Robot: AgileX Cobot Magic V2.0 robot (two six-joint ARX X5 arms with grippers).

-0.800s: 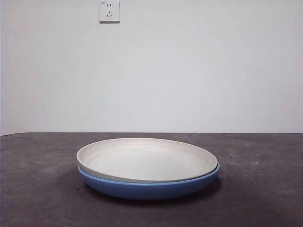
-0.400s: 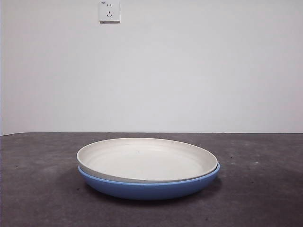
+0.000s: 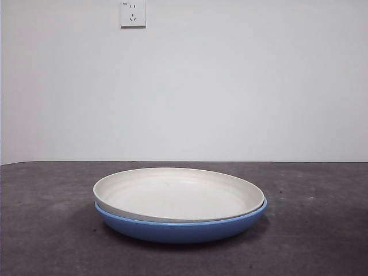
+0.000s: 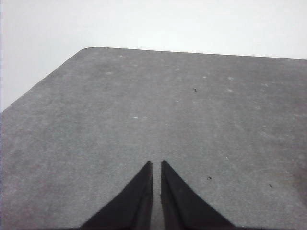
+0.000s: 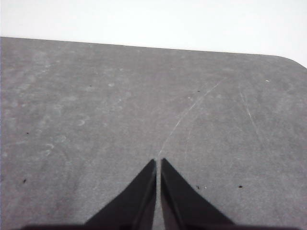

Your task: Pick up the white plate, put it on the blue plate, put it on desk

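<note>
White plate (image 3: pixel 178 195): nested in blue plate (image 3: pixel 184 230), mid-desk (image 3: pixel 322 230).
Left gripper (image 4: pixel 156 165): closed, empty, away.
Right gripper (image 5: pixel 158 163): same.
Risk: your rim pinch may slip; blue plate could lift along.

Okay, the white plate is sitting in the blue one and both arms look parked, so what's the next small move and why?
Probably bring one end effector, say the right end effector, toward the white plate rim. It is nested in the blue plate, so the step to the desk remains. Both the right and the left end effector are shut over bare desk, holding nothing.
</note>
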